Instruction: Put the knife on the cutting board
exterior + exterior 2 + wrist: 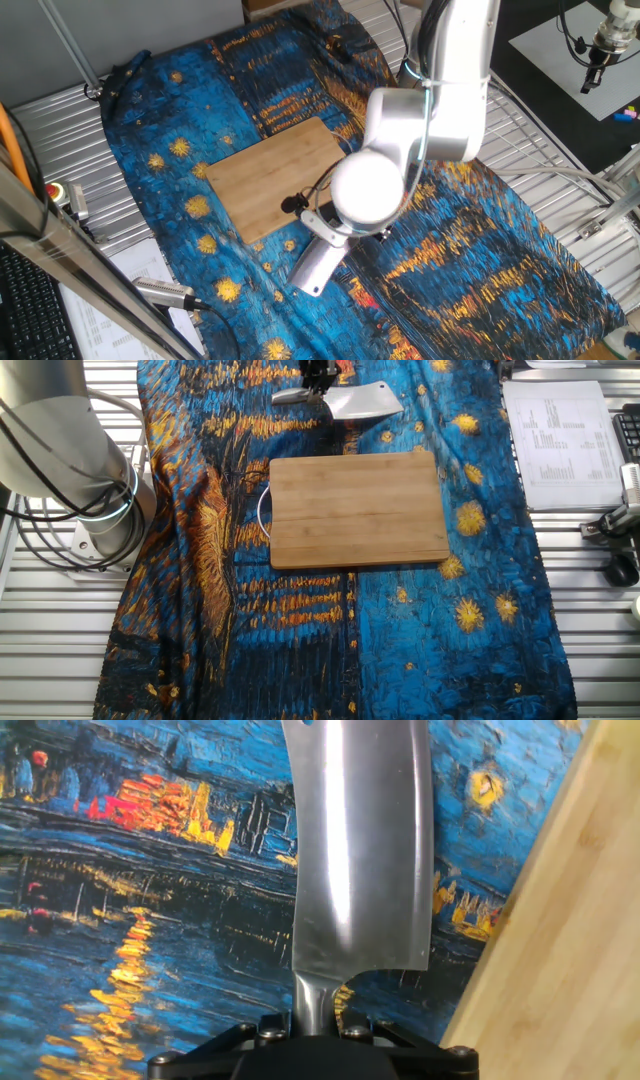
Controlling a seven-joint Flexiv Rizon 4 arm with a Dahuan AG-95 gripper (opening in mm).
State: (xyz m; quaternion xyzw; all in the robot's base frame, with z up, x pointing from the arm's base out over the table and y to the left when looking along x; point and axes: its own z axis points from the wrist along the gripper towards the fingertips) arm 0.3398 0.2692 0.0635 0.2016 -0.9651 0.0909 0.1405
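Note:
The knife (360, 850) fills the hand view, its broad grey blade pointing away from me over the blue painted cloth. My gripper (318, 1020) is shut on its silver handle. In the other fixed view the gripper (318, 382) holds the knife (362, 400) just beyond the far edge of the cutting board (360, 510), low over the cloth or on it; I cannot tell which. The cutting board's edge (560, 950) runs along the right of the hand view, beside the blade and apart from it. In one fixed view the board (275, 175) shows, and the arm hides part of the knife.
The robot arm (420, 120) leans over the board's near corner. In the other fixed view its base (75, 460) stands at the left. A silver-and-black tool with cable (165, 292) lies at the table's edge. Printed papers (565, 435) and a keyboard edge (630, 430) lie to the right in that view.

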